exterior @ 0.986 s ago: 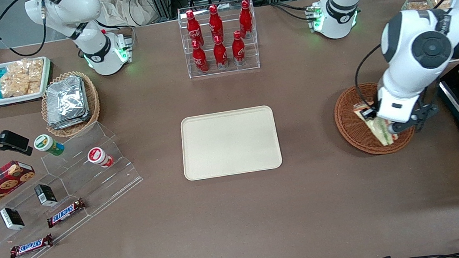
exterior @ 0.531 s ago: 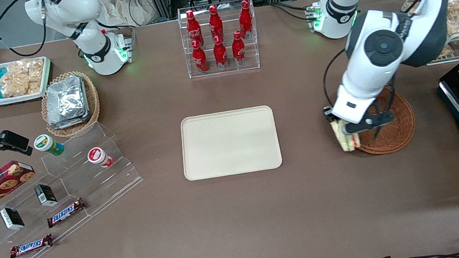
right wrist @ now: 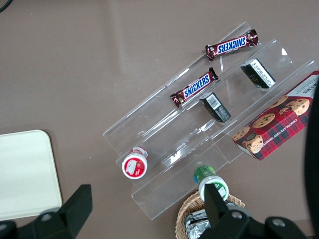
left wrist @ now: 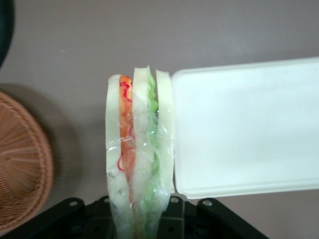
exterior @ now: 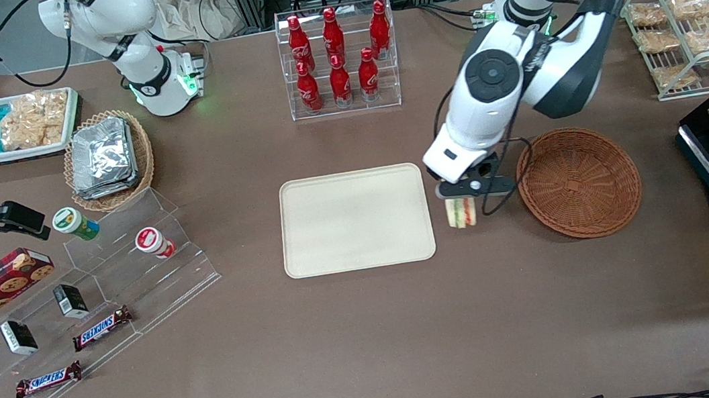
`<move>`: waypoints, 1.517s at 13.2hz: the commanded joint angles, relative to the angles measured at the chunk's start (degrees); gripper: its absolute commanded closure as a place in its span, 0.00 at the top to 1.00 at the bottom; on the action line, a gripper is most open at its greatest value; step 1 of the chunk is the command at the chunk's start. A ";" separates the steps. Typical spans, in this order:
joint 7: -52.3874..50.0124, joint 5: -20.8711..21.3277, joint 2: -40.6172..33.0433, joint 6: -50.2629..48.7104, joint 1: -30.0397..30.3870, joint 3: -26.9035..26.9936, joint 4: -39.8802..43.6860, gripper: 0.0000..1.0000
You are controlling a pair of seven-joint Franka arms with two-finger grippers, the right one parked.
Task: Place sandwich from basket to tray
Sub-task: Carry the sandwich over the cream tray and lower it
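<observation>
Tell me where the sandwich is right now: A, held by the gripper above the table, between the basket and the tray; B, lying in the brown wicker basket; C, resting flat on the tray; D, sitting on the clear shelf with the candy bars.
A: the gripper is shut on the sandwich, which hangs over bare table between the empty basket and the tray, just off the tray's edge.

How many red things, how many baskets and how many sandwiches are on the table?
Red cola bottles: 6
Round wicker baskets: 2
Wrapped triangular sandwich, held in the left hand beside the cream-beige tray: 1
Total: 9
</observation>
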 commanded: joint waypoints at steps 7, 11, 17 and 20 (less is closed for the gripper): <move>-14.48 12.81 16.12 6.75 -10.48 0.35 3.15 0.00; -16.41 16.59 20.70 9.29 -11.63 0.44 3.94 0.00; -16.51 17.48 23.52 10.53 -12.69 0.44 3.86 0.00; -16.68 17.48 23.78 10.53 -13.39 0.53 3.77 0.00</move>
